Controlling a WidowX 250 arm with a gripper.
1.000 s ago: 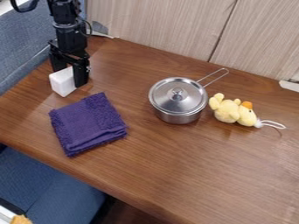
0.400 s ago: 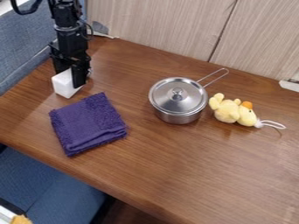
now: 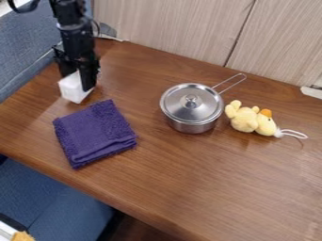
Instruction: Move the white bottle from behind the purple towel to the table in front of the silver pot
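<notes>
1 white block sits just beyond the towel's far edge, pinched between the 2 fingers of the black claw; I cannot tell whether it touches the worktop. The purple towel lies folded flat on the brown wood. Right of the towel stands 1 steel pot, its lid on and its wire handle pointing up and away. Farther right of the towel, near the pot, lies 1 yellow plush duck with an orange beak and a white cord loop. Well behind the towel is a pale wood panel.
</notes>
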